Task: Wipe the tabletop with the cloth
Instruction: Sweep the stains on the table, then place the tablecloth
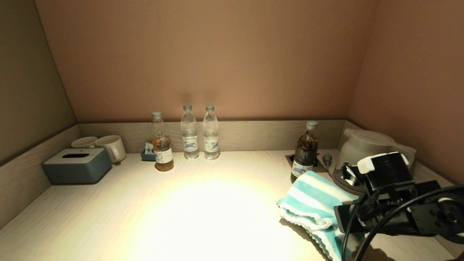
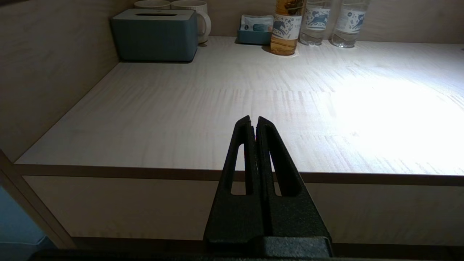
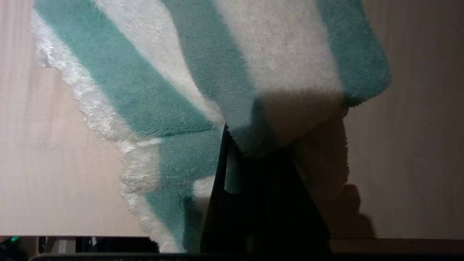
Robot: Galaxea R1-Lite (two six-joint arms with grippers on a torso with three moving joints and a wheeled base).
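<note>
The teal and white striped cloth [image 1: 311, 203] is held up bunched over the right of the pale tabletop [image 1: 203, 217], near the front edge. My right gripper [image 1: 339, 217] comes in from the right. In the right wrist view its jaws [image 3: 250, 145] are together, with a fold of the cloth [image 3: 174, 72] draped over the tips and hiding them. The rest of the cloth hangs above the tabletop [image 3: 43, 163]. My left gripper [image 2: 253, 119] is shut and empty, parked before the front left edge of the tabletop [image 2: 181, 119], out of the head view.
A white kettle [image 1: 366, 145] and a dark bottle [image 1: 305, 152] stand just behind the cloth. A tea bottle [image 1: 162, 145] and two water bottles [image 1: 190, 134] line the back rim. A teal tissue box [image 1: 77, 165] and cups [image 1: 112, 146] sit back left.
</note>
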